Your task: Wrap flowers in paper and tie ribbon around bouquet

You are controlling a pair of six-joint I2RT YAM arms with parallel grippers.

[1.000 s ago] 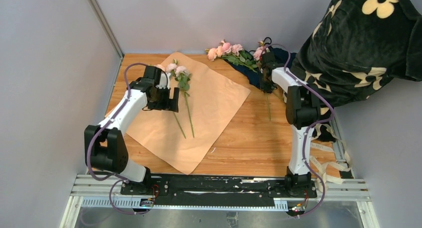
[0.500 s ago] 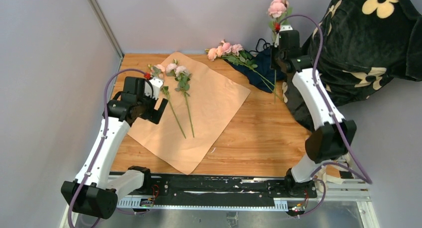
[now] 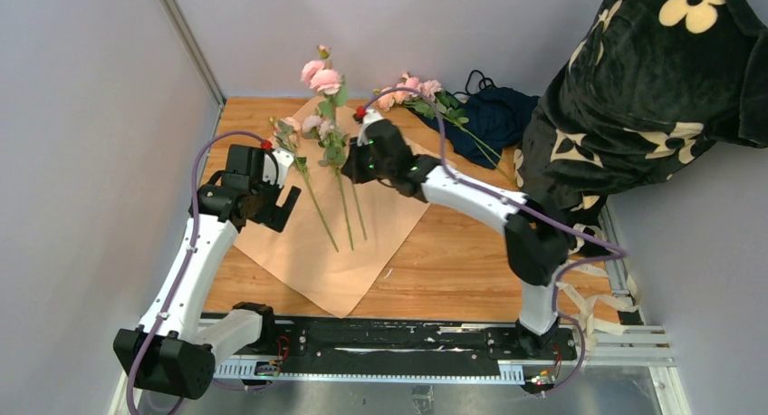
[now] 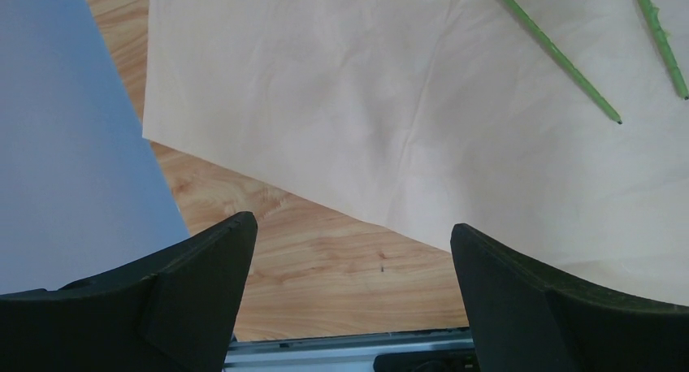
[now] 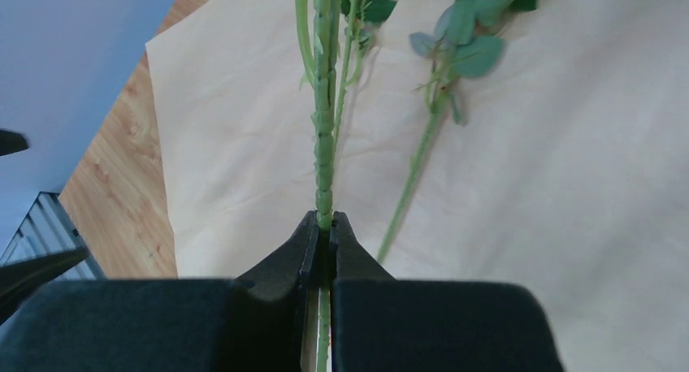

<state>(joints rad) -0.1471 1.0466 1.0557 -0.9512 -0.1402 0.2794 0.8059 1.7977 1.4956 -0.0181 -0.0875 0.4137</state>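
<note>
**Step in hand:** laying flowers on the paper (image 3: 299, 261), ahead of any wrapping. The paper lies flat, tan face up. Two stems (image 3: 342, 202) lie on it side by side, heads toward its far-left corner, cut ends toward its centre.

**Right gripper** (image 3: 360, 168): over the paper's middle, jaws closed tight on a third stem (image 5: 325, 144) (the wrist view shows the fingers pinching it low down). This stem stands near upright, its pink heads (image 3: 321, 75) high above the paper's far edge. Its lower end comes down just beside the laid pair. Whether it touches the paper cannot be told.

**Left gripper** (image 3: 278, 202): over the paper's left edge, jaws spread fully, holding nothing.

**Other items:** more flowers (image 3: 412, 89) lie off the paper's far corner, by a navy cloth (image 3: 494, 116). Cream strips, probably the ribbon (image 3: 593, 297), lie well off the paper's right side.

**Judgement:** the next move calls for tipping the held stem down parallel to the laid pair, heads level with theirs, then letting go. The stem end could drag and shift the thin paper.
</note>
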